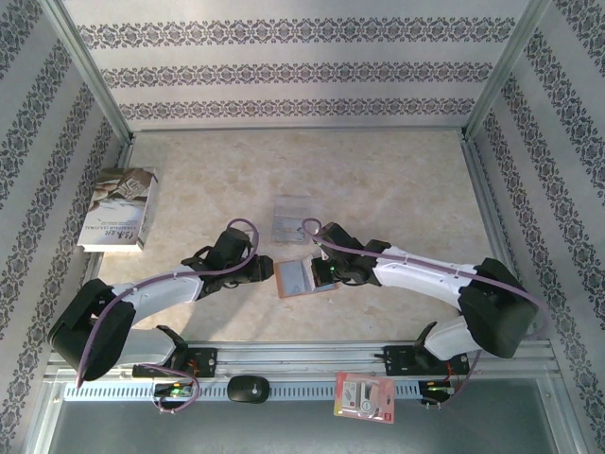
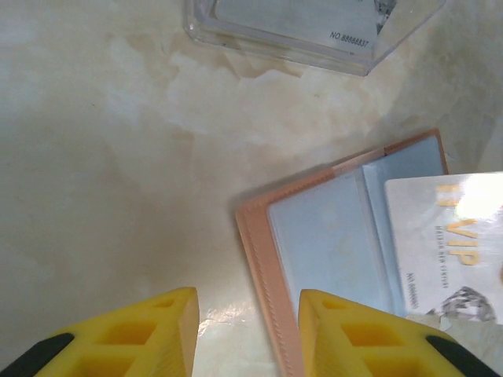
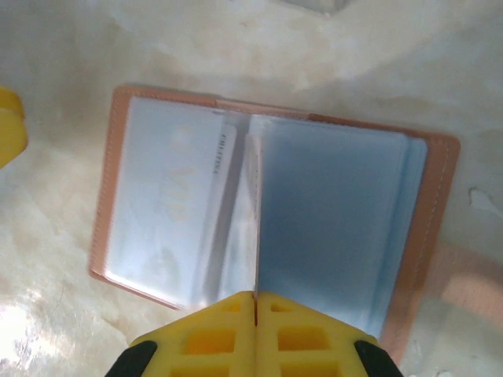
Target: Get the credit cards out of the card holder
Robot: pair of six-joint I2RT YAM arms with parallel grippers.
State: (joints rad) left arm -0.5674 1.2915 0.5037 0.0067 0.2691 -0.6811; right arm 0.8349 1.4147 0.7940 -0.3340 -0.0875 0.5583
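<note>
Marble table: open card holder between arms, right gripper closed at its spine, left gripper part-open astride its left edge, gripping nothing

Book far left, clear sleeve centre, red-white pkt at near edge — all well apart.

The card holder lies opened flat on the table, with an orange-brown leather rim framing grey-blue see-through pockets on both halves. In its left half sits 1 pale credit card, its faint gold "VIP" lettering showing through the plastic. A 2nd card, white with small dark print, stands slanted just beside the central fold.
</note>
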